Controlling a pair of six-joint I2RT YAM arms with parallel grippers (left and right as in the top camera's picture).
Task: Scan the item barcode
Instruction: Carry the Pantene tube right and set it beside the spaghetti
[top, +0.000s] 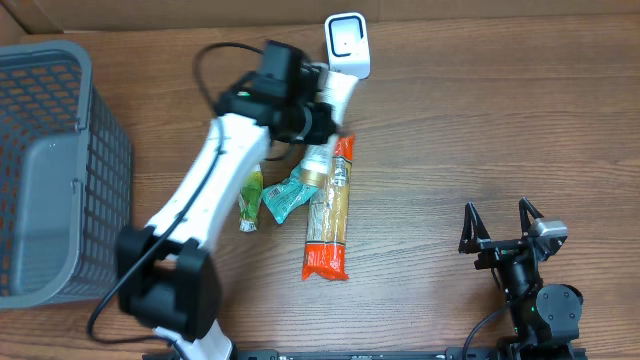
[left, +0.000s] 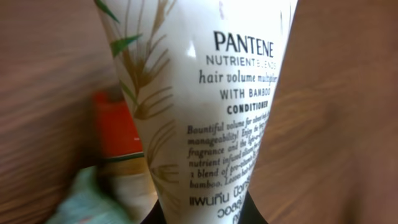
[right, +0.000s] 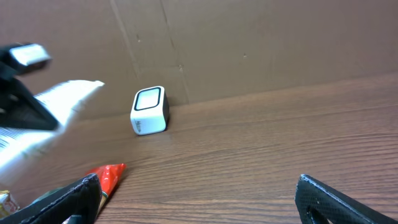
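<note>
A: Start closest to the base. What is the right gripper (top: 496, 210) doing?

B: Nothing. It hovers over the near right of the table (top: 450, 120), jaws spread wide and empty, well apart from everything else.

A: And the middle ground?

B: Loose goods: an orange-ended packet (top: 328, 215) lying lengthwise, with a teal sachet (top: 284, 197) and a green sachet (top: 251, 200) just beside it. The grey basket (top: 105, 150) stands off to the left.

A: So the item is farther out?

B: Yes. The left gripper (top: 316, 122) is clamped on a white conditioner tube (top: 338, 92), held above those goods. I judge the grip is near the cap end, since the tube widens away from the wrist camera.

A: Which way does it point?

B: Its long axis runs from the gripper straight toward the scanner (top: 346, 42), the farthest thing, by the cardboard wall (right: 249, 43). From above, the tube's flat end overlaps the scanner's near edge. Whether they touch I cannot tell. The left arm is plainly the nearer one.

A: Barcode?

B: Not seen anywhere. The wrist camera gets only the branded face, cropped at top and bottom, and the fingers are just a dark patch at the bottom. From the right wrist the tube is a white blur. It probably needs turning about its axis over the window.
</note>
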